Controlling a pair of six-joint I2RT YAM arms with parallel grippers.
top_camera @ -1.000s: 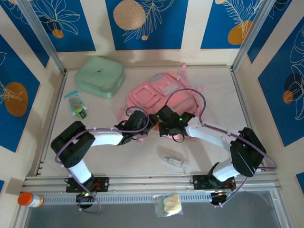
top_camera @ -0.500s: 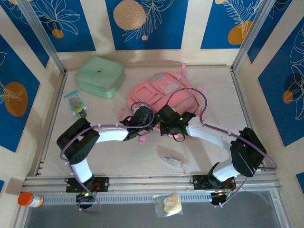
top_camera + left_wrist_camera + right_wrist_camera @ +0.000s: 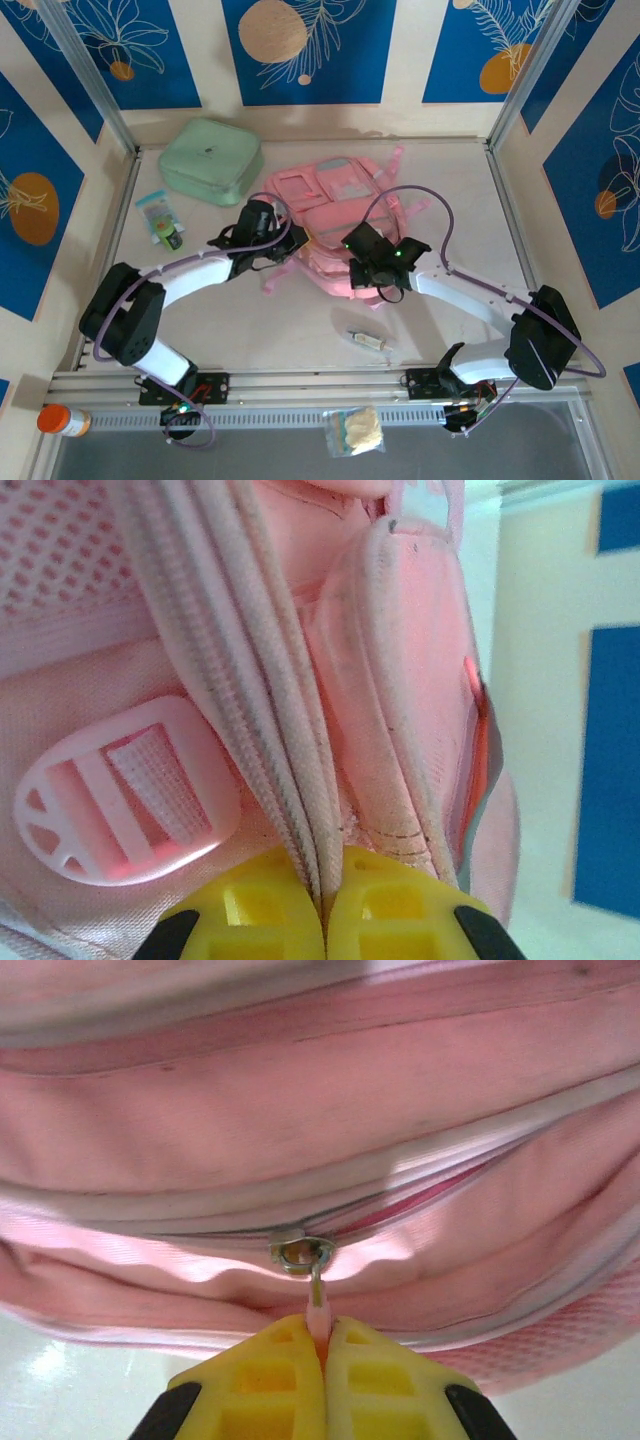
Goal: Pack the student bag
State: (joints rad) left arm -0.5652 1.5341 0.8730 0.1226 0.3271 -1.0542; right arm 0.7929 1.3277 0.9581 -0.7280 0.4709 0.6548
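fingers (image 3: pixel 250 920) of left gripper (image 3: pixel 322 880) pinch student bag (image 3: pixel 330 195) zip seam (image 3: pixel 300 810) beside pink buckle (image 3: pixel 120 790); right gripper (image 3: pixel 322 1338) fingers pinch zip pull (image 3: pixel 317 1312) under metal slider (image 3: pixel 300 1252).

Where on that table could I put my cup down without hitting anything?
Widest bare table lies right of the student bag, up to the right rail. Another patch sits between the left arm and the small tube. Crowded: around the mint case and packet.

The left gripper (image 3: pixel 322 910) closed on the student bag's (image 3: pixel 335 190) zip seam (image 3: pixel 300 810) and swung leftward, turning the bag.
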